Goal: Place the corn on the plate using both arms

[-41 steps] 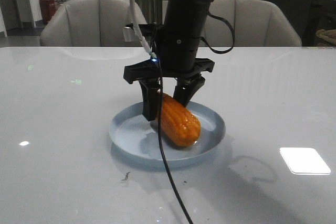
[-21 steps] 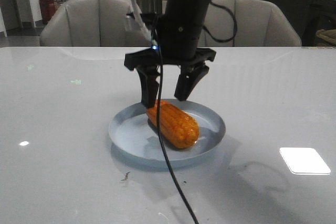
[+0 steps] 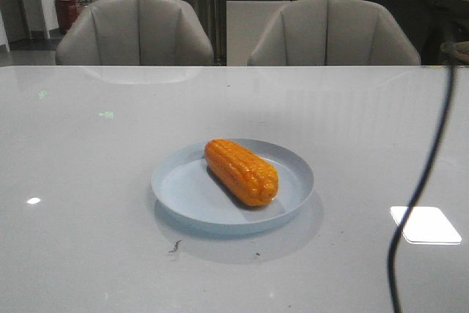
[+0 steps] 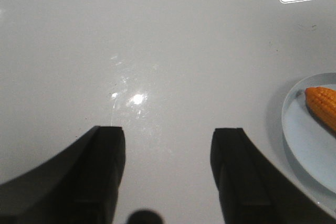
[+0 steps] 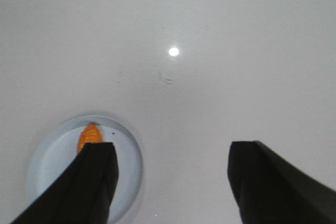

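Observation:
The orange-yellow corn [image 3: 241, 171] lies on its side in the pale blue plate [image 3: 183, 188] at the middle of the table. No gripper shows in the front view. In the left wrist view my left gripper [image 4: 168, 145] is open and empty over bare table, with the plate [image 4: 307, 145] and the corn's tip [image 4: 323, 104] off to one side. In the right wrist view my right gripper [image 5: 170, 158] is open and empty, high above the table; the plate [image 5: 52, 163] and the corn [image 5: 89, 135] show far below, partly behind one finger.
A black cable [image 3: 421, 181] hangs down at the right of the front view. Two grey chairs [image 3: 135, 31] stand behind the table's far edge. A bright light reflection [image 3: 425, 225] lies on the table at the right.
The arm that stood over the plate with its fingers round the corn has lifted away and left the front view. The corn stays lying in the plate.

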### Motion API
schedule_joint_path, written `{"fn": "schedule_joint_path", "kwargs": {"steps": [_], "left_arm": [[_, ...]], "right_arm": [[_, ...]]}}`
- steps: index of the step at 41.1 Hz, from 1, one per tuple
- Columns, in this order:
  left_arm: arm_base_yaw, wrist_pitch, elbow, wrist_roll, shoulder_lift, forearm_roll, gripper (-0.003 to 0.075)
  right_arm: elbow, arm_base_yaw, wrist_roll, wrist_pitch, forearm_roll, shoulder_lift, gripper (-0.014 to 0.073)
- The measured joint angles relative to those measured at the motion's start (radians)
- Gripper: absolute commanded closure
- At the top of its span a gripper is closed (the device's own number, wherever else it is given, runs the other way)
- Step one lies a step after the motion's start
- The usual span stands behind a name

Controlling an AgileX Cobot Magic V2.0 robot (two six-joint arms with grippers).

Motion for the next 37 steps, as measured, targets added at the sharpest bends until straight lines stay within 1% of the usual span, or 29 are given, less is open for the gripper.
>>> {"fn": "schedule_joint_path", "kwargs": {"steps": [6,13,17,23,28,30,37], "left_arm": [[0.000,0.000,0.000,0.000,0.000,0.000,0.0292],[0.000,0.000,0.000,0.000,0.000,0.000,0.0292],[0.000,0.000,0.000,0.000,0.000,0.000,0.0292],[0.000,0.000,0.000,0.000,0.000,0.000,0.0292],[0.000,0.000,0.000,0.000,0.000,0.000,0.0295],[0.000,0.000,0.000,0.000,0.000,0.000,0.0309],[0.000,0.000,0.000,0.000,0.000,0.000,0.0407]], "right_arm": [[0.191,-0.096,0.000,-0.038,-0.035,-0.168,0.0043],[0.492,-0.175,0.000,-0.171,-0.045,-0.369,0.0043],[0.654,-0.189,0.000,-0.222,-0.045,-0.473,0.0043],[0.842,-0.194,0.000,-0.239,-0.045,-0.577,0.0043],[0.946,-0.194,0.000,-0.246,-0.045,-0.636,0.0043],[0.969,-0.194,0.000,-0.251,-0.045,-0.653,0.0043],[0.989,-0.194,-0.002,-0.264,-0.045,-0.670,0.0043]]}}
